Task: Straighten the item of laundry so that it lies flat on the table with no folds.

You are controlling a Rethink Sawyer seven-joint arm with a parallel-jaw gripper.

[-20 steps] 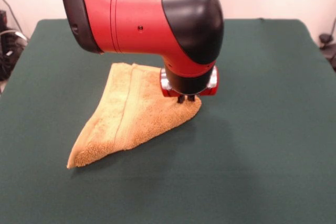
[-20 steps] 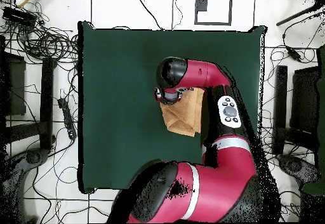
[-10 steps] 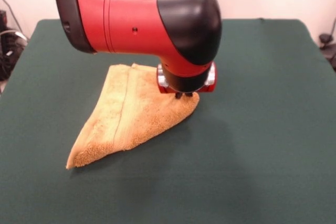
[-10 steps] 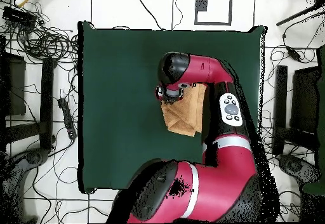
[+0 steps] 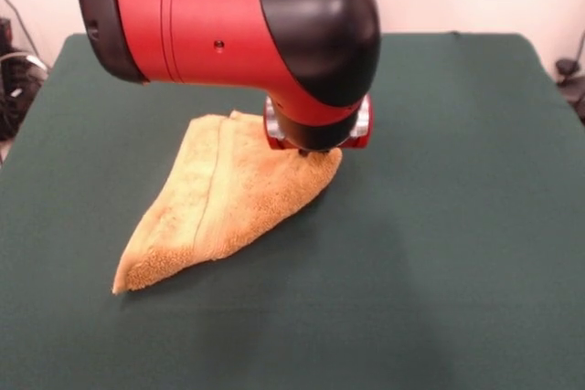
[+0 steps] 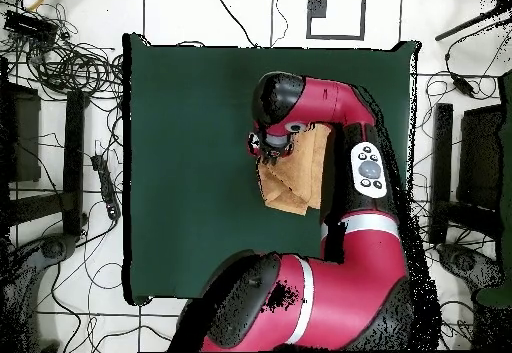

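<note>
Towel (image 5: 215, 203) x1, folded on table (image 5: 457, 226); jaws (image 5: 315, 150) at corner, state unclear.

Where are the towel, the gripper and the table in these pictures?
towel (image 5: 224, 203): front view, on its fluffy middle.
gripper (image 5: 315, 147): front view, at the tips pressed into the towel's corner.
table (image 5: 457, 226): front view, on bare green cloth.
</note>
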